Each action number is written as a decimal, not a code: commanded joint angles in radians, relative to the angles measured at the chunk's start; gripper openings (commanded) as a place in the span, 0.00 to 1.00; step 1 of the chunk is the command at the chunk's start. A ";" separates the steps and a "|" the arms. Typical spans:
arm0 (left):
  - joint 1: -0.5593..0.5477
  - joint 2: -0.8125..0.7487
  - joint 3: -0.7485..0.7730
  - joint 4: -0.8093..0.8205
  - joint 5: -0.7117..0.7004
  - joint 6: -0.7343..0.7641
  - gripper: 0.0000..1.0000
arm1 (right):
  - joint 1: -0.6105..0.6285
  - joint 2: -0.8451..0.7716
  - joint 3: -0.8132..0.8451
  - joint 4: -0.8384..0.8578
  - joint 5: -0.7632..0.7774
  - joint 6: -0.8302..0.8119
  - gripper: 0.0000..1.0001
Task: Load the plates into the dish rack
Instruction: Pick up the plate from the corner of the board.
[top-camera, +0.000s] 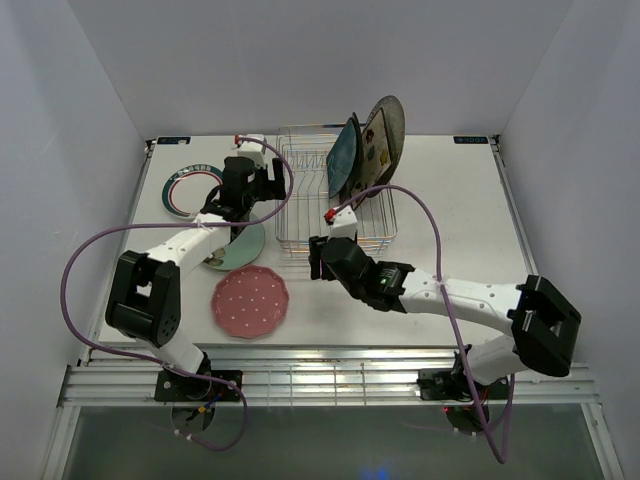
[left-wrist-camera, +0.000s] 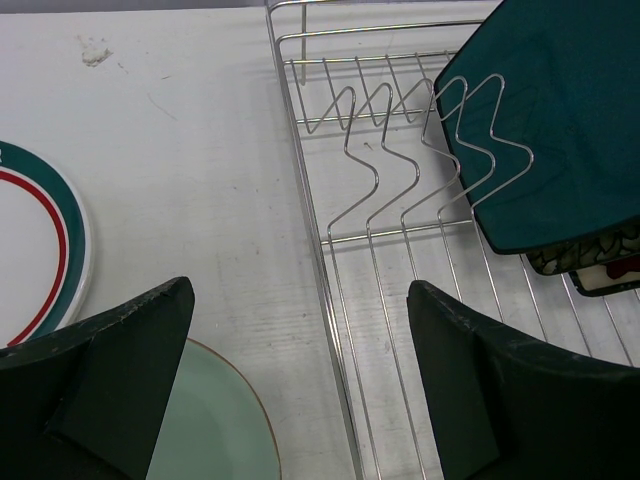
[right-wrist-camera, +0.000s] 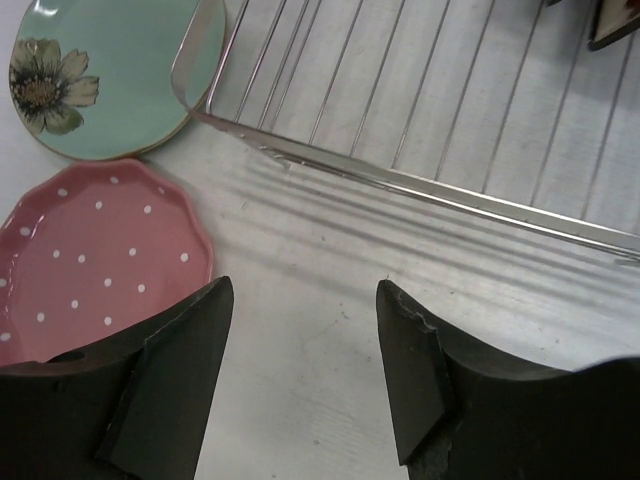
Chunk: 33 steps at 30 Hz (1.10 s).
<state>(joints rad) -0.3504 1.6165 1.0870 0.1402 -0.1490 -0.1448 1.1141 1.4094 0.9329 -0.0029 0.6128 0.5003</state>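
The rectangular silver wire dish rack (top-camera: 300, 205) stands at the middle of the white tabletop (top-camera: 450, 200), toward its far side. Its right part holds plates on edge, leaning right. The teal square plate (top-camera: 343, 158) is nearest the prongs, with the black floral square plate (top-camera: 375, 150) and the speckled grey round plate (top-camera: 390, 118) behind it. In the left wrist view, a corner of the cream floral square plate (left-wrist-camera: 606, 276) shows under the teal one. Three plates lie flat on the tabletop to the left of the rack. The white teal-rimmed round plate (top-camera: 185, 190) is farthest back. The mint floral round plate (top-camera: 240, 248) is just beside the rack's near left corner. The pink dotted scalloped plate (top-camera: 250, 300) is nearest the arms. The left claw (left-wrist-camera: 300, 295) hovers over the rack's left rail with its jaws spread wide and nothing between them. One finger is above the mint plate's edge and the other above the rack floor. The right claw (right-wrist-camera: 300, 300) hangs over bare tabletop just in front of the rack's near rail. Its jaws are parted to a middling gap and empty, and the pink plate lies just to its left.
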 joint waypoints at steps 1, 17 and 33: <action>0.004 -0.083 0.010 0.004 0.005 0.001 0.98 | 0.015 0.043 0.000 0.082 -0.067 0.046 0.65; 0.004 -0.087 0.007 0.004 0.003 0.001 0.98 | 0.046 0.154 -0.040 0.234 -0.249 0.142 0.58; 0.004 -0.083 0.010 0.006 -0.004 0.002 0.98 | 0.073 0.246 -0.114 0.346 -0.243 0.371 0.58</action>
<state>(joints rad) -0.3504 1.5871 1.0870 0.1390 -0.1493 -0.1452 1.1805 1.6360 0.8463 0.2680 0.3569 0.7639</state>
